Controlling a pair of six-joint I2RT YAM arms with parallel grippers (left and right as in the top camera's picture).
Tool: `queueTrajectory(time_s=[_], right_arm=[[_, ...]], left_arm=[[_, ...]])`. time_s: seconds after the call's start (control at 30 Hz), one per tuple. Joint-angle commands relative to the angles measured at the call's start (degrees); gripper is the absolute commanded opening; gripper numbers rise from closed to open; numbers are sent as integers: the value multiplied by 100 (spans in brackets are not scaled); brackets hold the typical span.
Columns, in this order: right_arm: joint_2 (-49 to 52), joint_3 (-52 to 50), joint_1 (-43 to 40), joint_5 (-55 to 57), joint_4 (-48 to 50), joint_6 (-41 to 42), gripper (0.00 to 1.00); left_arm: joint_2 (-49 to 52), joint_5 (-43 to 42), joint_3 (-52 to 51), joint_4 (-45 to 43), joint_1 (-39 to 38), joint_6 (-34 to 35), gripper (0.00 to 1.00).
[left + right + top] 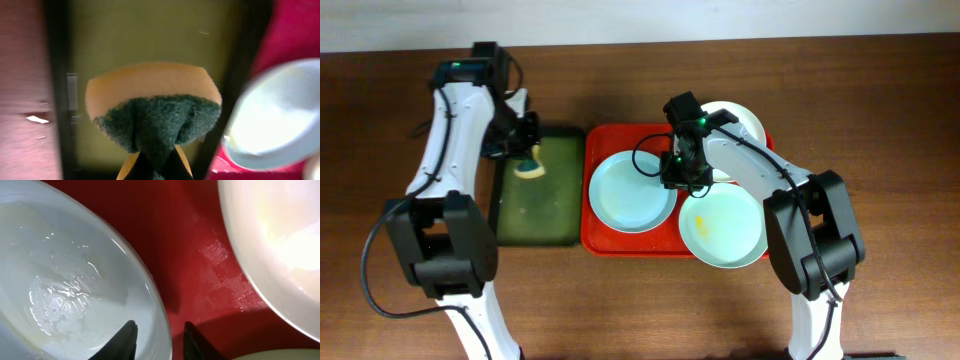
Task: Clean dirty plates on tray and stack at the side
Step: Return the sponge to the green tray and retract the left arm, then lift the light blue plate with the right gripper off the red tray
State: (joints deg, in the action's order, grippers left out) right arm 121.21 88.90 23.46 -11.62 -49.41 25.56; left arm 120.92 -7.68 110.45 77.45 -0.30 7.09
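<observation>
Tray (600, 240): red, rectangular with a raised rim. It lies in the middle of the surface (880, 100), long side running left to right, just beside the green tray (535, 215).
Blue plate (630, 190): lies flat in the red tray's left half. The right wrist view shows a wet film and pale smears on its floor.
White plate (745, 122): sits at the red tray's far right corner, partly hidden by the right arm (760, 170).
Smeared plate (725, 228): pale green with a faint yellow smear, at the near right corner. Its near edge hangs over the tray's rim.
Right tool (159, 326): low at the blue plate's right rim, jaws narrowly apart and straddling it. One finger (122, 341) is over the plate's inside, the other over bare red tray. A gap shows on either side of the rim, so nothing is gripped.
Left tool (527, 150): closed on the sponge (150, 92), pinching its dark green scouring side.
Sponge: yellow body with a green pad, held at the far end of the green tray. I cannot tell whether it touches the tray.
Green tray: dark olive floor with a black rim, narrower than the red one.
Surface: brown wood.
</observation>
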Motion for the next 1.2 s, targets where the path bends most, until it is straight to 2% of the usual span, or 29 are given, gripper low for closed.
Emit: queueTrajectory(time_s=[0.0, 0.03, 0.1, 0.17, 0.2, 0.23, 0.27, 0.37, 0.43, 0.47, 0.53, 0.57, 0.73, 0.83, 0.9, 0.97, 1.03, 1.17], right_arm=[[101, -57, 57, -15, -2, 24, 33], [101, -57, 57, -15, -2, 22, 32], [101, -57, 57, -15, -7, 24, 32], [101, -57, 57, -15, -2, 24, 32], [101, -57, 57, -15, -2, 24, 32], [101, -57, 57, -15, -2, 24, 32], [101, -57, 57, -15, -4, 24, 33], [101, -57, 57, -15, -4, 24, 36], [101, -63, 59, -13, -24, 24, 35], [101, -63, 59, -13, -28, 22, 34], [101, -63, 59, -13, -31, 24, 34], [101, -63, 59, -13, -70, 24, 28], [101, -98, 59, 243, -107, 24, 25], [101, -374, 59, 238, 105, 24, 8], [87, -323, 46, 236, 138, 22, 4], [59, 35, -61, 68, -142, 22, 4], [2, 879, -221, 0, -1106, -251, 4], [0, 1867, -297, -98, -2026, -544, 4]], left_arm=[[-87, 452, -645, -151, 170, 120, 1], [-87, 461, -1257, -614, 170, 120, 1], [-87, 1019, -2094, -1290, 170, 407, 1], [-87, 1003, -2579, -1609, 170, 409, 1], [-87, 879, -2643, -1639, 170, 420, 8], [-118, 557, -2559, -1600, 170, 420, 44], [-131, 466, -2363, -1432, 175, 479, 62], [-813, 446, -1060, -789, 175, 595, 63], [-1853, 457, -321, -772, 208, 636, 65], [-2214, 577, -293, -813, 223, 636, 98], [-2800, 946, -293, -787, 223, 634, 99], [-2957, 944, -293, -756, 223, 634, 100], [-3018, 944, -295, -748, 223, 636, 99], [-3018, 944, -295, -748, 223, 634, 100], [-3018, 944, -295, -748, 223, 634, 99], [-3018, 944, -295, -748, 223, 634, 100], [-3018, 944, -295, -748, 223, 634, 99], [-3018, 944, -295, -748, 223, 636, 99]])
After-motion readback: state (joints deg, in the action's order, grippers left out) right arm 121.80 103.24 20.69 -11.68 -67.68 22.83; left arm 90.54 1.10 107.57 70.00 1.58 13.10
